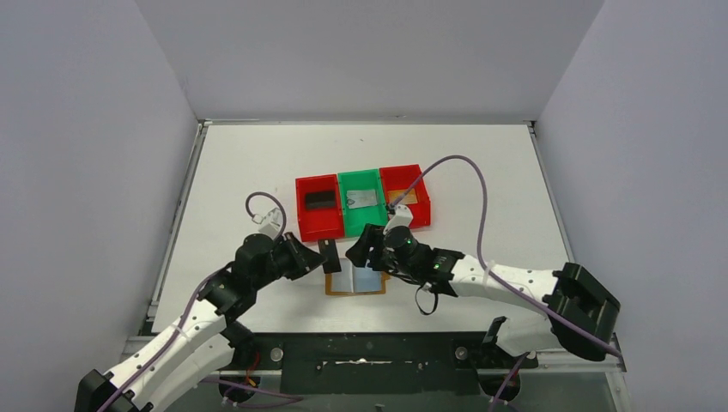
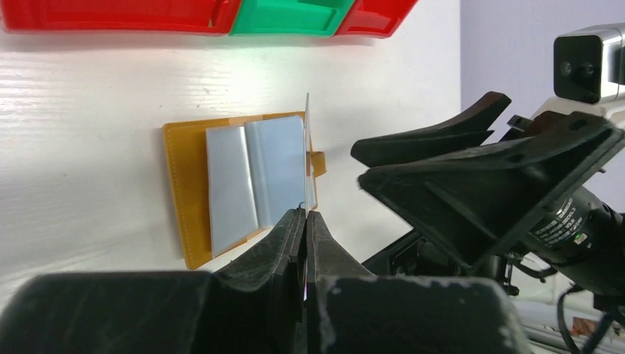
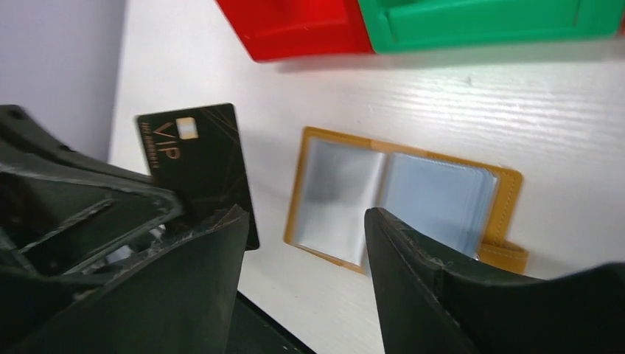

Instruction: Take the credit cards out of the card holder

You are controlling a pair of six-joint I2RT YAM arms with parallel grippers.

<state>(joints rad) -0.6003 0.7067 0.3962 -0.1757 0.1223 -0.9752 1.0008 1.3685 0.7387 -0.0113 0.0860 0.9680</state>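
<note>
The holder (image 1: pixel 356 281) lies open and flat on the table (image 1: pixel 257 154), near the arms' bases, with its pale sleeves (image 2: pixel 254 177) facing up and its snap tab (image 3: pixel 505 255) sticking out of the right-hand edge. A black VIP card (image 3: pixel 197 158) is out of the sleeves, just beside the holder's left edge. The left gripper (image 2: pixel 304 221) pinches it by one long side, fingers pressed flat on both faces. The right gripper (image 3: pixel 304 220) hangs over the holder with its fingers (image 3: pixel 427 280) spread and nothing between them. Beyond the holder's far edge stands a row of three bins. The left red bin (image 1: pixel 302 215) holds a second black card (image 1: pixel 319 200), the green bin (image 1: pixel 345 215) holds a grey card (image 1: pixel 364 198), and the right red bin (image 1: pixel 423 193) holds an orange card (image 1: pixel 412 196).
</note>
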